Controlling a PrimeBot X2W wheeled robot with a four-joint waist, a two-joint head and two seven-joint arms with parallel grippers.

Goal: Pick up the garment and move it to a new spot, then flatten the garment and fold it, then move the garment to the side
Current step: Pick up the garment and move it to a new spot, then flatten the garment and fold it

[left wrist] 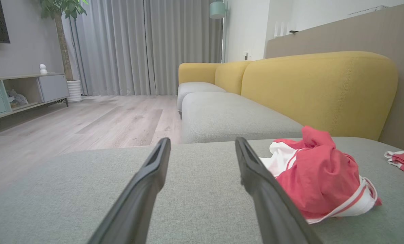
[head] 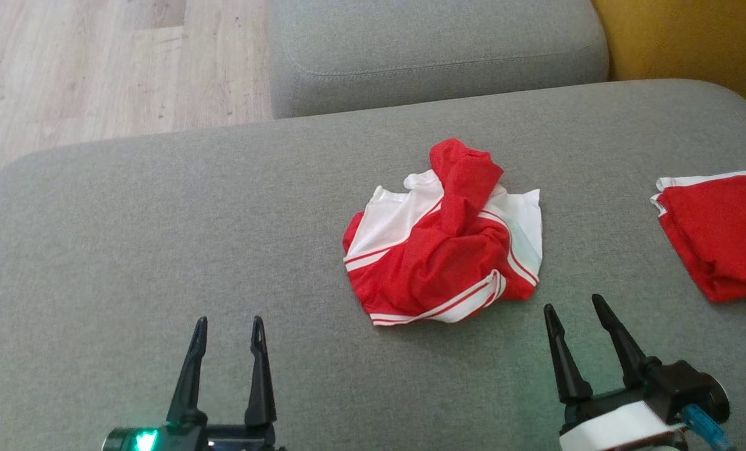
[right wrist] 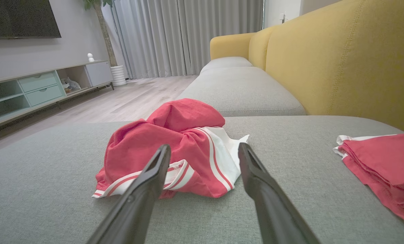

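A crumpled red and white garment [head: 448,238] lies in a heap on the grey sofa seat [head: 160,250], right of centre. It also appears as the garment [left wrist: 319,176] right of my left fingers, and as the garment [right wrist: 174,149] just beyond my right fingers. My left gripper [head: 230,329] hovers open over bare cushion, well to the garment's left and nearer me. My right gripper [head: 574,307] is open too, just off the heap's near right corner. Nothing sits between either pair of fingers.
A second red garment with white trim [head: 720,232] lies folded at the seat's right edge. Another grey cushion [head: 435,50] sits beyond, with the yellow backrest [right wrist: 351,57] to the right. Wooden floor [head: 97,69] lies off the far left edge.
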